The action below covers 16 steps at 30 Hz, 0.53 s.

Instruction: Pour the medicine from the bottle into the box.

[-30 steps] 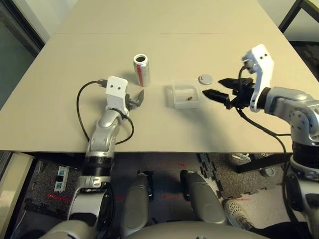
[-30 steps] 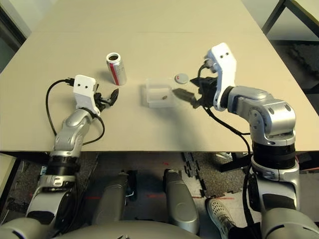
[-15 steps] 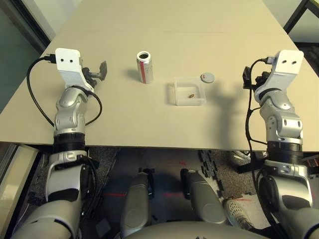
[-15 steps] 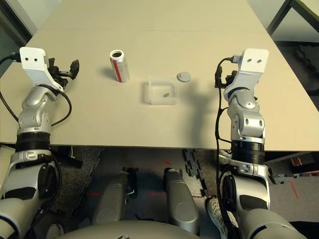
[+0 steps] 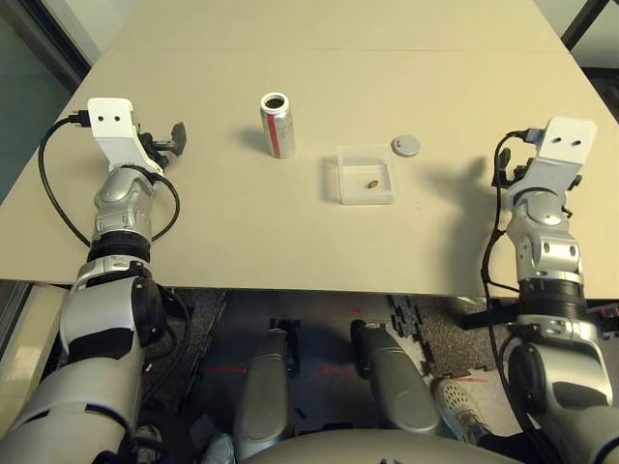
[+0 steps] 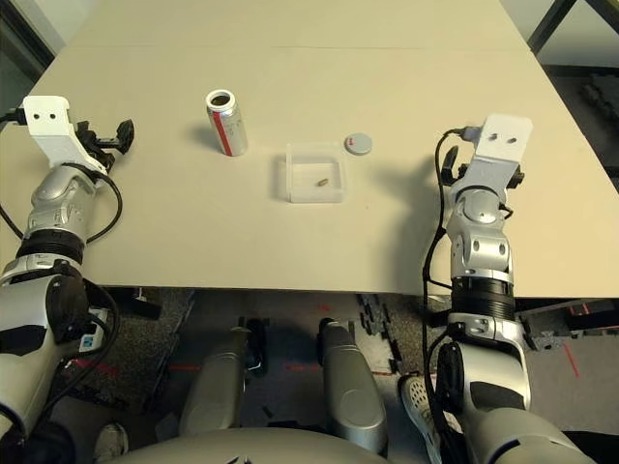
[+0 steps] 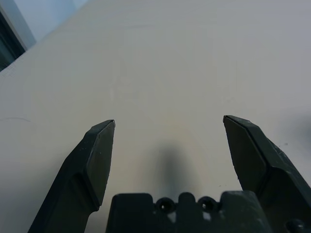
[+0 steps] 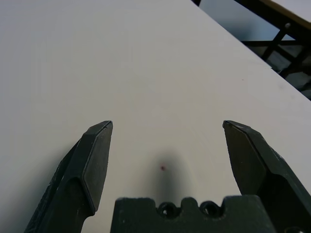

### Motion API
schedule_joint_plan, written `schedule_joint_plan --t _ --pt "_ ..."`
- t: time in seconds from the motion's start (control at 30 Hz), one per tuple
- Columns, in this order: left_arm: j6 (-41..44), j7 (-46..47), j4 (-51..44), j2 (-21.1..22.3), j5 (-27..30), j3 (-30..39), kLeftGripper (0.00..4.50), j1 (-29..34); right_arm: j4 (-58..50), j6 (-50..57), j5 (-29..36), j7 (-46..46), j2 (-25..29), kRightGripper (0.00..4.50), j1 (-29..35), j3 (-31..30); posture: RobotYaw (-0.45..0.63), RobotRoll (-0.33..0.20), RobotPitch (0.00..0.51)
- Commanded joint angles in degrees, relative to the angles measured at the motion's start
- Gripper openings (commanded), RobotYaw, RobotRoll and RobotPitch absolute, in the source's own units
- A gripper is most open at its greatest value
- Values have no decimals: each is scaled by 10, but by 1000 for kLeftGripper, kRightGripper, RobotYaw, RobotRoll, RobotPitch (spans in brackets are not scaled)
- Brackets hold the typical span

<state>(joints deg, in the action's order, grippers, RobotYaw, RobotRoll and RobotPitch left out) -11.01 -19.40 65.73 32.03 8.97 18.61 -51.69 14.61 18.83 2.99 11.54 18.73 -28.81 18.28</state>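
Table [image 5: 232, 227] first: what are we seeing?

Bottle [image 5: 280, 133] is standing uncapped, tray [image 5: 367, 197] sitting nearby, cap [image 5: 405, 146] beside it, pill [image 5: 372, 184] lying inside.

Risks?

Pouring looks done, so we're mostly risking a careless sweep tipping the bottle, imo.

Grippers?

Left [image 7: 169, 118] and right [image 8: 167, 121] are spreading wide, empty, forearms reaching forward on either side.

No lettering can be made out on the bottle [image 5: 279, 133] or the grey cap [image 5: 405, 146]
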Motion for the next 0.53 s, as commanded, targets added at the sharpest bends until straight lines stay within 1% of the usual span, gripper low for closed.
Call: schedule_joint_plan --t 0.03,0.13,0.3,0.37,0.4,0.43,0.47,0.53 --pt "-9 -4 23 9 -1 0 4473 -14 -20 4 3 -6 3 4500 9 4 -202 0 273" --pt "-12 -2 27 2 2 2 4473 -21 -24 1 4 -19 4 4500 8 0 -210 0 257" --pt "-20 -9 31 1 2 2 4473 -16 -35 4 0 -15 -2 4500 7 -1 -232 0 250" --pt "-21 -9 33 3 2 3 4473 -11 -71 23 0 -25 -3 4500 18 -10 -258 0 266" --pt "-21 -10 36 5 1 3 4473 -10 -87 34 1 -26 -6 4500 21 -14 -256 0 282" --pt "-24 -9 38 5 -1 1 4473 -8 -99 39 3 -32 -7 4500 26 -15 -252 0 283" --pt "-25 -8 40 5 -2 1 4473 -4 -111 43 3 -37 -8 4500 33 -19 -235 0 266" --pt "-25 -5 38 6 2 5 4473 1 -131 51 3 -50 -9 4500 42 -31 -207 0 249"
